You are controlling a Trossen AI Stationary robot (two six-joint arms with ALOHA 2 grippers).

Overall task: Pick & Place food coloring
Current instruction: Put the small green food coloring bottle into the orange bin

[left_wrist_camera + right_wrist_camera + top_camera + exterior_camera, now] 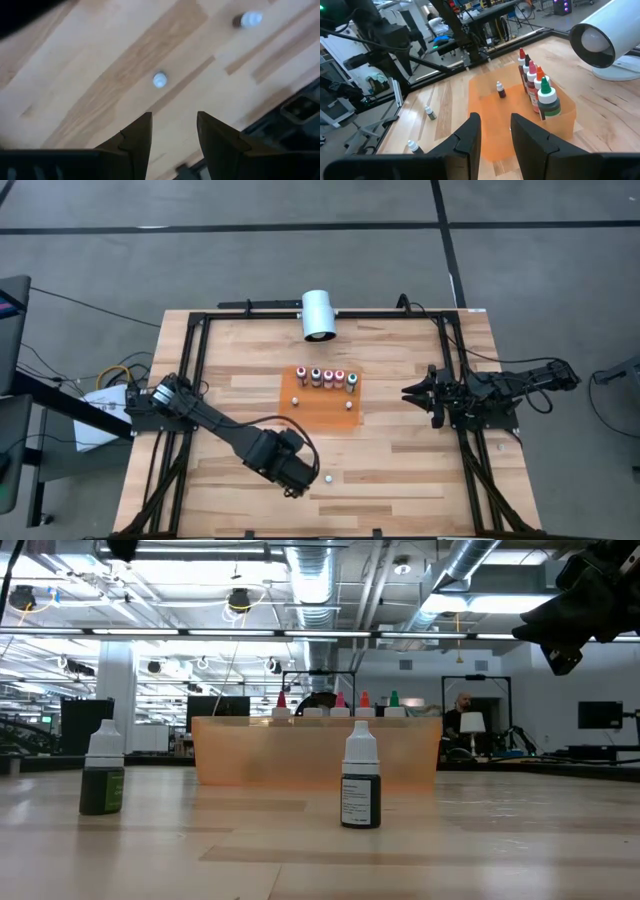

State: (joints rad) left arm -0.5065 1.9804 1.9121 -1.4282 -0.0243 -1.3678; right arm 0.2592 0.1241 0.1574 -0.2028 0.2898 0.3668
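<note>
Several food coloring bottles (327, 376) stand in a row at the far side of the orange tray (322, 418); the right wrist view shows the same row (536, 85). Two more bottles stand apart on the tray. Two bottles stand on bare wood near the front edge, a green one (103, 773) and a dark one (361, 780). My left gripper (297, 480) hangs open above the table, pointing down, beside the dark bottle (328, 477); the bottle's pale cap (159, 79) is just beyond its fingers. My right gripper (410, 392) waits open, right of the tray.
A large white lamp stands at the table's far edge behind the tray. Black frame rails (196, 360) run along the left, right and far sides. Bare wood lies between the tray and the front edge.
</note>
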